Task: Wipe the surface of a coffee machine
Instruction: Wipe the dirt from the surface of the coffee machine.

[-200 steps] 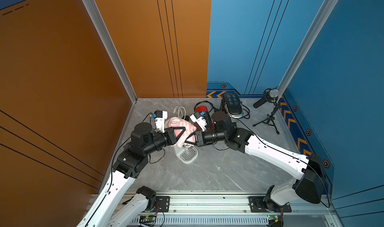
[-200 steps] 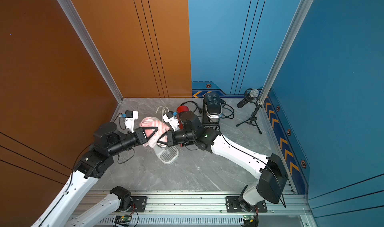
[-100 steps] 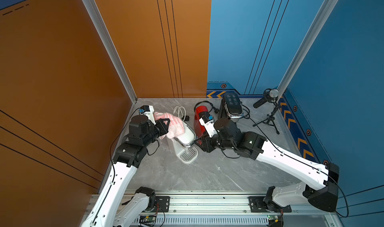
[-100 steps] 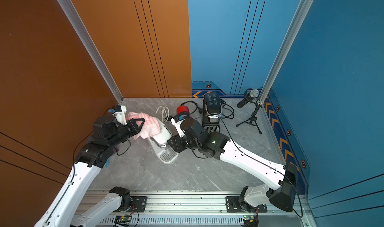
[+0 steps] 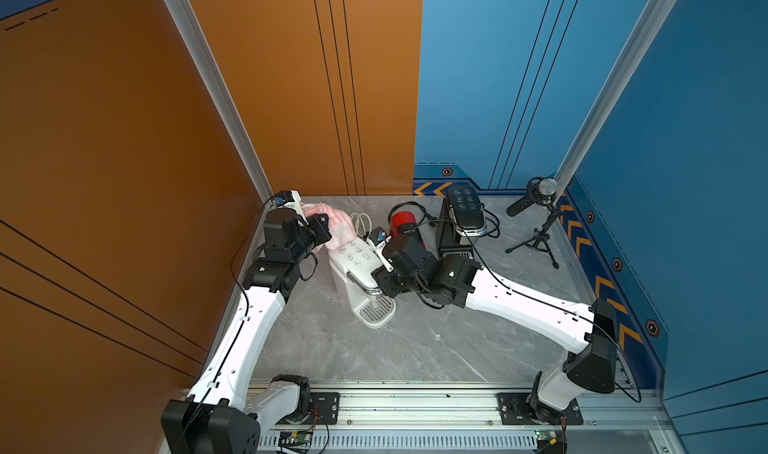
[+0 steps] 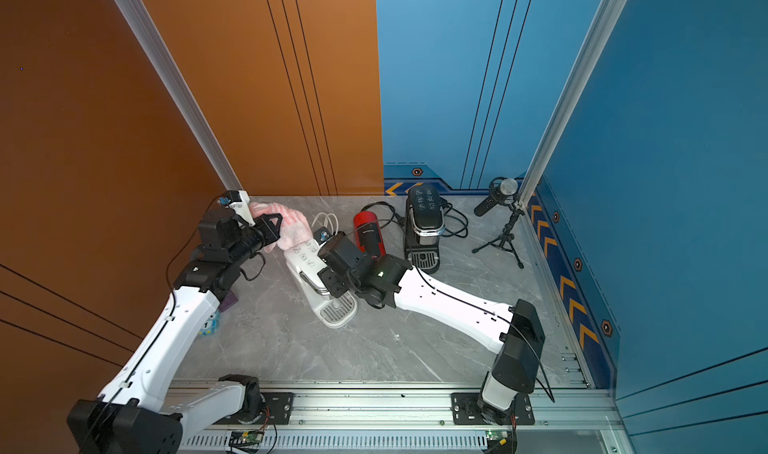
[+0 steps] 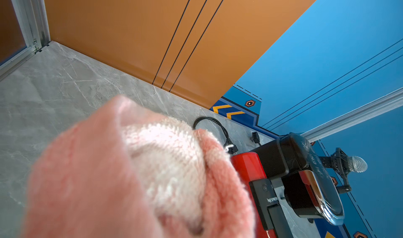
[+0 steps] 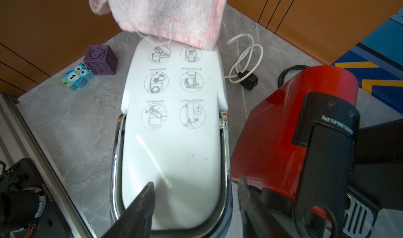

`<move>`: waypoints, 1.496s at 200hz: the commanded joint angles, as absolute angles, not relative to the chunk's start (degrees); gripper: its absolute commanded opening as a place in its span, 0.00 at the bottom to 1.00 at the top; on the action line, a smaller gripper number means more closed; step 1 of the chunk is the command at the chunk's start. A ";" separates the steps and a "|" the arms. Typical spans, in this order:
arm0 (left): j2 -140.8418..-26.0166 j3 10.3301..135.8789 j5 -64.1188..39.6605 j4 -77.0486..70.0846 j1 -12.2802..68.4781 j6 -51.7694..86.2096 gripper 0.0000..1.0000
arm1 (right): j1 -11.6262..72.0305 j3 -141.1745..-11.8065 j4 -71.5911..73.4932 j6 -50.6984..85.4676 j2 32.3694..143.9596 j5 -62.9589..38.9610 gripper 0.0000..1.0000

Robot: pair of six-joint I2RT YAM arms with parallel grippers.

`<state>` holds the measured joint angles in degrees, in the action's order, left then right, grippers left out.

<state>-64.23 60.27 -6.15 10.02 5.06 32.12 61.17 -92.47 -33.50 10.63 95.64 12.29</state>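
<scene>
The left arm climbs from the near rail along the orange wall, bends at the elbow and turns its wrist across toward the middle, so the left gripper (image 6: 275, 223) points at the back end of the white machine (image 5: 353, 264). Its fingers are pinched on a bunched pink cloth (image 6: 296, 224), which hangs off the tips and lies against the rear edge of the machine's lid. In the left wrist view the cloth (image 7: 130, 171) fills the lower left and middle of the frame and hides the fingers. The right arm rises from the rail on the other side, folds at a high elbow and runs its long white link low across the table (image 5: 374, 356) to the machine's front, the wrist bent in beside the lid. The right gripper (image 8: 196, 189) hangs over the front end of the lid with its fingers (image 8: 148, 202) spread apart and nothing between them; whether they touch the lid I cannot tell. The white machine stands left of centre on the table, drip tray toward the rail, printed diagrams on its lid. Just beside it, on the right arm's side, is a red machine (image 8: 283, 127), then a black machine (image 5: 465, 210) and a microphone (image 5: 540, 190) on a tripod. A white cord (image 8: 246, 56) lies behind, and a purple cube (image 8: 101, 59) and an owl block (image 8: 75, 75) sit touching near the left wall.
</scene>
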 commanded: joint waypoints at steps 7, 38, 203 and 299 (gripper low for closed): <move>-64.76 56.45 -5.40 3.19 3.94 30.74 0.00 | 61.61 -94.90 -35.77 6.07 95.65 14.65 0.67; -67.51 54.47 -6.21 1.04 2.23 32.41 0.00 | 61.31 -95.94 -33.60 4.81 97.43 12.73 0.73; -70.97 31.63 -7.62 -16.89 1.19 37.21 0.00 | 60.87 -93.43 -29.79 10.18 101.26 6.53 0.60; -63.95 33.08 -15.80 -16.85 -4.71 44.70 0.00 | 61.02 -93.34 -29.88 11.20 102.30 5.41 0.59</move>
